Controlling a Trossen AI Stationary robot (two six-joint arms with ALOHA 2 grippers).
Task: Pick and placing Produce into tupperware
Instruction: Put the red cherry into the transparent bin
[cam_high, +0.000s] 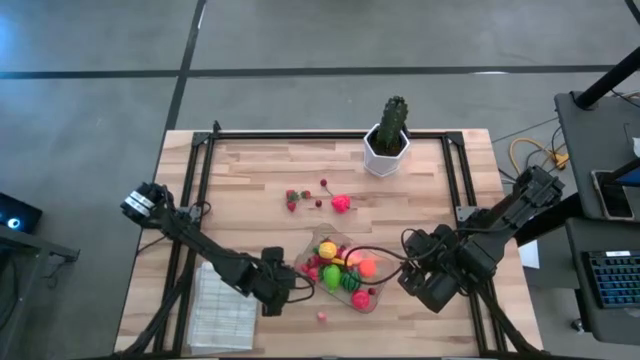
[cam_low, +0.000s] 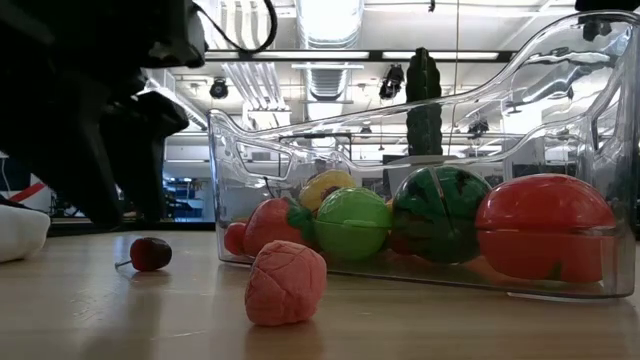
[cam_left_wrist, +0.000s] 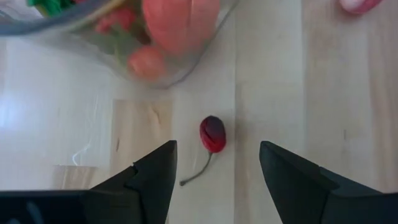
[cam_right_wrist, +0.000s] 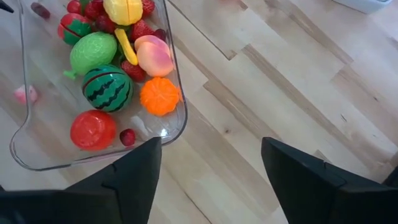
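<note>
While the left gripper (cam_left_wrist: 214, 165) hangs spread over one cherry (cam_left_wrist: 212, 134) just beside the tupperware (cam_high: 372, 300) near the table's front edge, right gripper (cam_right_wrist: 208, 165) waits open; six loose pieces (cam_high: 318, 200) sit mid-table

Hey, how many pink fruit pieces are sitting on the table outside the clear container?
2. One pink piece lies mid-table, in front of the cactus; the other lies just beside the container, on the side away from the cactus. Others may be hidden.
</note>
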